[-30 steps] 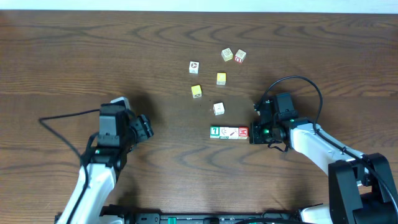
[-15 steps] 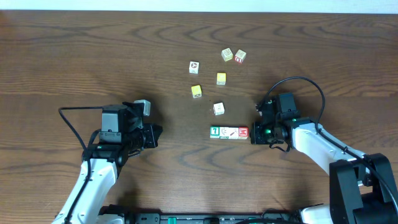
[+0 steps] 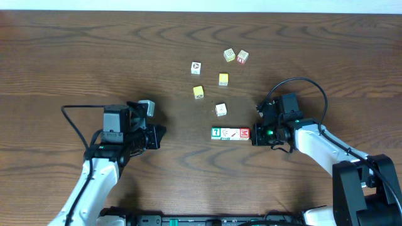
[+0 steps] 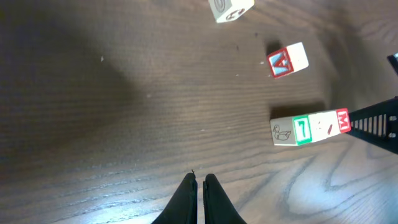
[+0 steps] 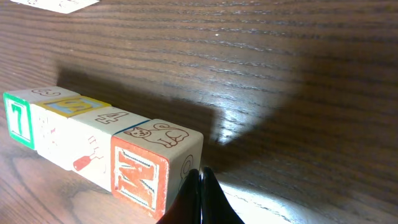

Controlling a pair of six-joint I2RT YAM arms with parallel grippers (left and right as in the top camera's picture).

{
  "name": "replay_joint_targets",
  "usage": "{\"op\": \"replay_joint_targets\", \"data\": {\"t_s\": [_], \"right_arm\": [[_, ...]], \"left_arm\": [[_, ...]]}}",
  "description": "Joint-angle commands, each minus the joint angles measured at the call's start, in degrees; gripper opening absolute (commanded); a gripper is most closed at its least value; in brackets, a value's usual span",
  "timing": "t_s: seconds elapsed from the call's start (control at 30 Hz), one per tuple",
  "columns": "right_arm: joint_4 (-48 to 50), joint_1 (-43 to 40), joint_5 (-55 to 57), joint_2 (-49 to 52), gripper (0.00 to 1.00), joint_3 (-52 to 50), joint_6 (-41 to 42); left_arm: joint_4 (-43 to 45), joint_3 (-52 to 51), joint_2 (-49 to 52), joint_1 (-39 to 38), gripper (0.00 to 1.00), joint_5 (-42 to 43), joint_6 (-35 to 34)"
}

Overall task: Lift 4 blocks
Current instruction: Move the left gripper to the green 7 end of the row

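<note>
1. Overhead: soft, even light falls on the dark desk [image 3: 63, 50]. The picture is sharp, with faint shadows beside the arms and a small green glow on the right arm [image 3: 308, 139].
2. Left wrist: a broad dim shadow covers the desk's upper left. The row of blocks [image 4: 309, 127] throws a short shadow above itself.
3. Right wrist: white glare sits on the wood beside the "M" block [image 5: 140, 180]. The right pincer [image 5: 200, 180] is a dark, soft-edged shape.
</note>
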Motion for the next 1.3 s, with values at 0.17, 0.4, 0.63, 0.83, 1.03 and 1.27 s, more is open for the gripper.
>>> {"op": "replay_joint_targets", "data": {"t_s": [0.17,0.4,0.63,0.83,1.03,1.27], "right_arm": [[0.37,-0.61,-1.60,0.31,0.01,0.20,-1.07],[0.66,1.11,-2.03,0.31,0.01,0.20,-1.77],[0.87,2.54,-2.05,0.31,0.01,0.20,-1.90],[0.87,3.32,-2.03,0.31,0.01,0.20,-1.88],[0.92,3.32,-1.88,0.31,0.01,0.20,-1.42],[1.49,3.30,-0.57,0.31,0.01,0.20,-0.13]], "left_arm": [[4.50,0.83,10.19,-4.15,0.07,2.71,0.26],[12.90,0.83,17.77,-9.62,0.07,4.85,-2.84],[17.05,0.83,18.88,-12.72,0.07,4.85,-5.70],[19.65,0.83,18.88,-13.27,0.07,4.79,-6.27],[20.48,0.90,18.88,-13.27,0.07,0.09,-9.88],[20.68,2.12,19.82,-13.27,0.07,-0.63,-10.75]]}}
